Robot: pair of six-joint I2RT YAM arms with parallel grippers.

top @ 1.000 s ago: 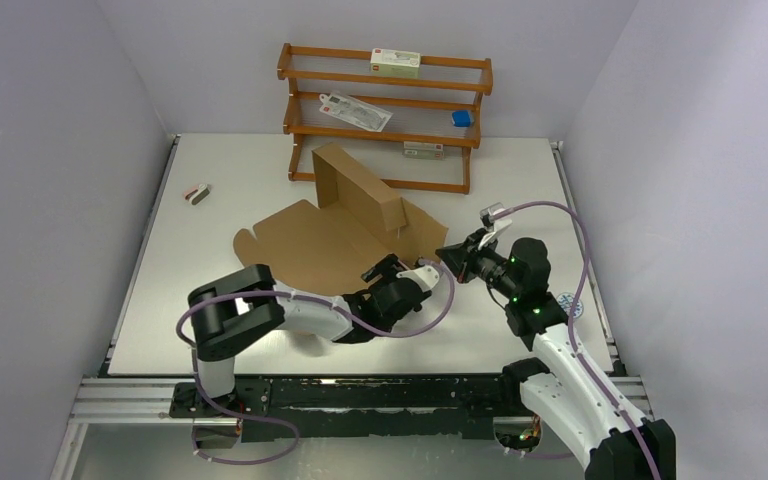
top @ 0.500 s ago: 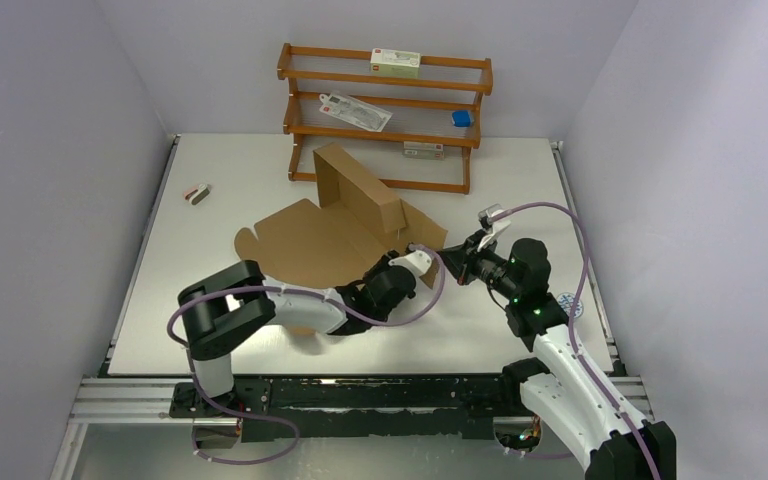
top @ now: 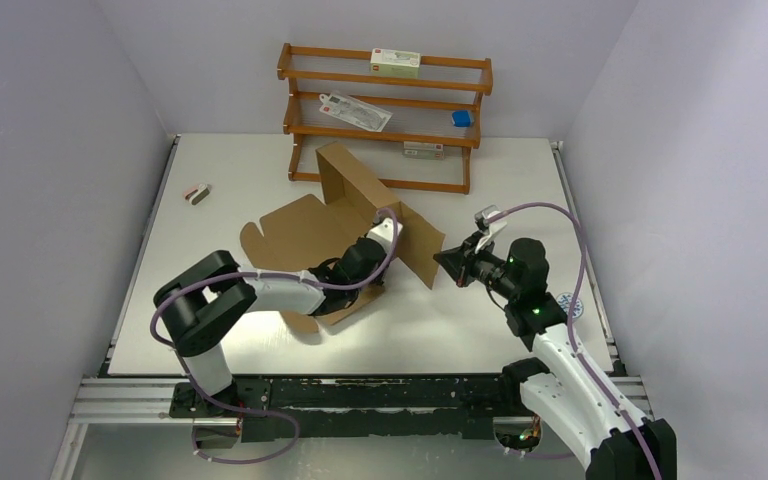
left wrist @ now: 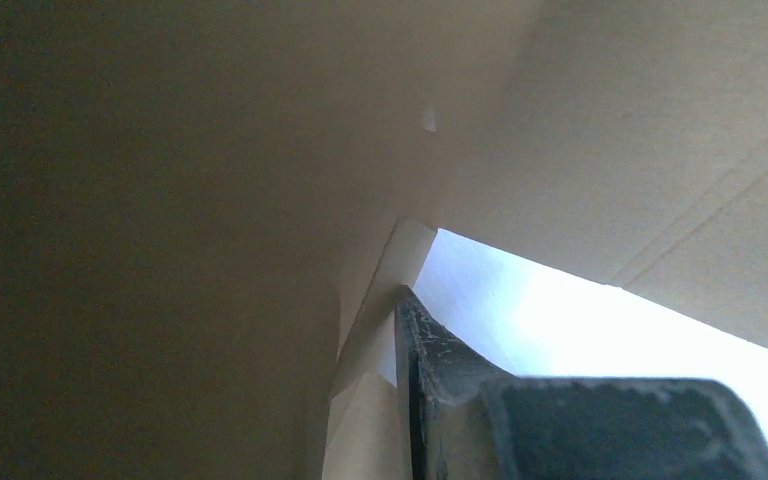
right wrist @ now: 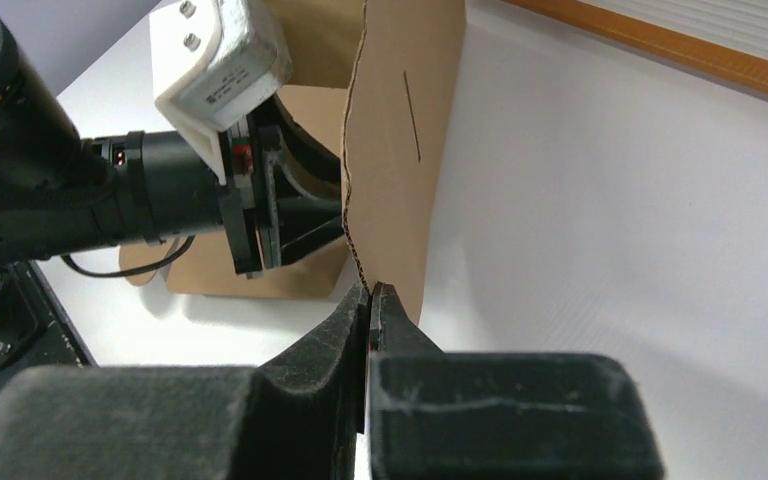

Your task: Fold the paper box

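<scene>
Paper box (top: 300,232): lay partly folded on the table (top: 505,195), base flat, one long wall upright, a side flap standing just ahead of my right fingertips.
Left gripper (top: 380,236): mine reached inside the box, beside the upright wall; cardboard filled my wrist view around one finger (left wrist: 430,370), and I could not tell whether my fingers gripped anything.
Right gripper (right wrist: 370,292): my fingers were closed together, tips at the flap's ragged near edge.
Wooden rack (top: 385,115): stood beyond the box, far from both my grippers.
White carton (top: 396,63): sat on the rack's top shelf.
Small item (top: 197,194): lay well off to the left of my left fingers.
</scene>
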